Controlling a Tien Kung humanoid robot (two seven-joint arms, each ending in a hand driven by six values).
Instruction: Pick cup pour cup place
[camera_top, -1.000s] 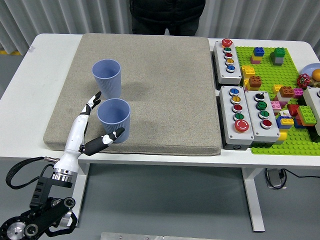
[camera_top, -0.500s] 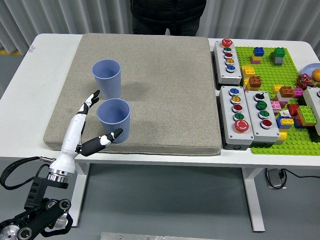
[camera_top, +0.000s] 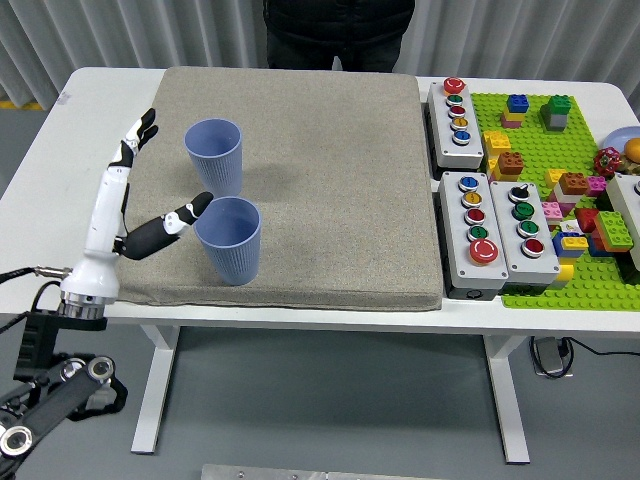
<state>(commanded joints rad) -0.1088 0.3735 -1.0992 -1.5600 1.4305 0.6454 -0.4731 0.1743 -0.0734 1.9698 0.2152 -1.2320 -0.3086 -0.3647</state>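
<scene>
Head view: the near cup (camera_top: 229, 239) is standing upright on the grey mat (camera_top: 320, 170), close to the mat's front edge, and the far cup (camera_top: 214, 155) is standing upright just behind it, the two near each other but apart. The left hand (camera_top: 125, 205) is sitting to the left of both cups, over the mat's left margin, with its fingers spread and grasping nothing; the thumb tip is reaching to the near cup's rim on its left side, though contact cannot be confirmed, while the long fingers are pointing up and away, left of the far cup. The forearm is rising from the lower left corner, wrist at the table's (camera_top: 60, 140) front edge. Compared with a second ago, the hand is sitting higher and further left, no longer bracketing the near cup. A person in dark clothing (camera_top: 338, 30) is standing at the far side.
</scene>
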